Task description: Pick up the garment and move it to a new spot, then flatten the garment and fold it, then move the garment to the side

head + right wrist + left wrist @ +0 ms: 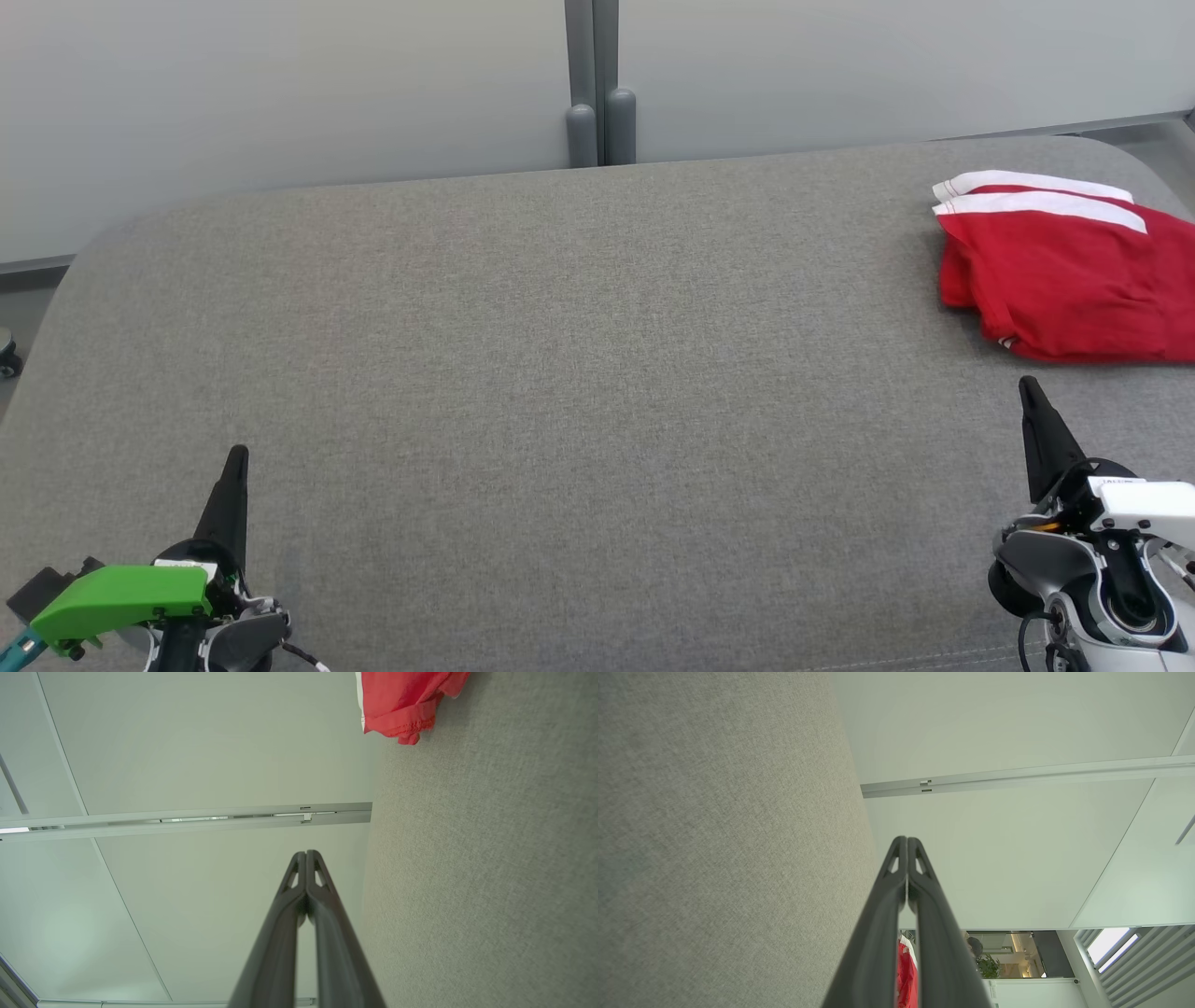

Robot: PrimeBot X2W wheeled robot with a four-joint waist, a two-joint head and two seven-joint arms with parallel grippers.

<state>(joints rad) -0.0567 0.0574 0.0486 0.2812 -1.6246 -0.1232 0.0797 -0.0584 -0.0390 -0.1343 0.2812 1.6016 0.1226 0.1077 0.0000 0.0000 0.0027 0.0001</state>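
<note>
Grey cloth-covered bench (560, 373) spans the head view. A pale wall panel stands behind it.

Red garment (1064, 280) with white bands lies in a loose folded bundle at the bench's far right corner. The frame edge cuts it off on the right.

My right gripper (1030, 387) sits low right, near the garment but not touching. The garment lies just ahead of its tip. Fingers are pressed together, holding nothing.

My left gripper (237, 457) sits low left, well apart from the garment, across the bench. Fingers are likewise together and empty.
</note>
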